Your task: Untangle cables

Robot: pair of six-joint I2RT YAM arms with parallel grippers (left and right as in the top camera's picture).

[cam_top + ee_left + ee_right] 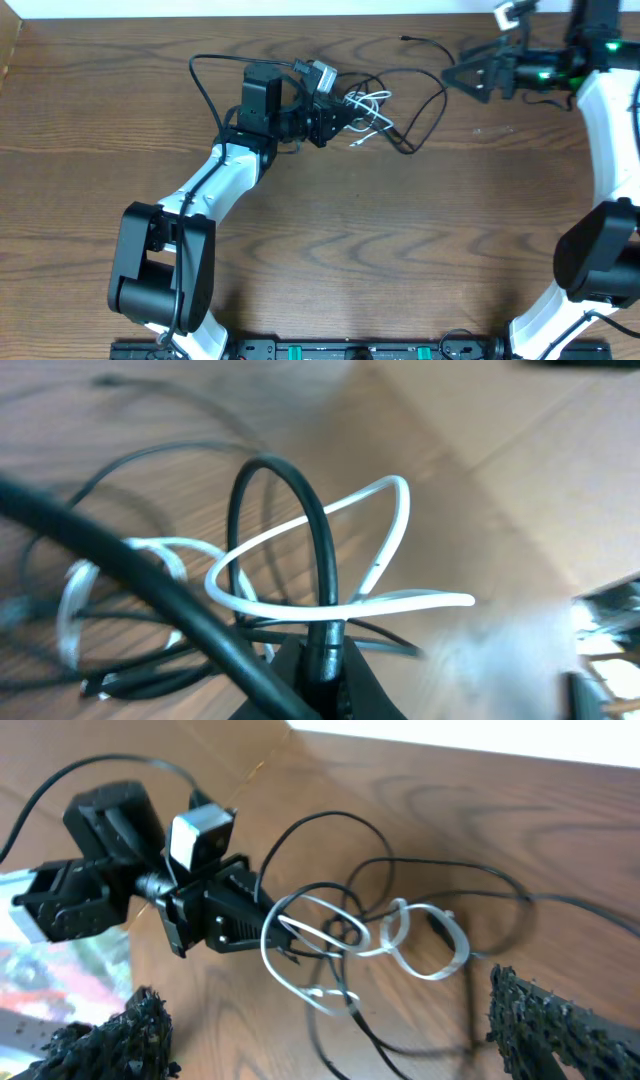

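Wood tabletop (400, 250), cables (385, 105) knotted upper centre: left pincer (340, 118) clenched on black cable (322, 560), right pincer (452, 76) released, empty. Next: right should grab white cable (400, 601), draw it free

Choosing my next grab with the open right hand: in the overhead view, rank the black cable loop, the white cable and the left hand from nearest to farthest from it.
1. Black cable loop: just below and left of the right hand.
2. White cable: farther left, toward the table's middle.
3. Left hand: farthest left, just past the white cable.
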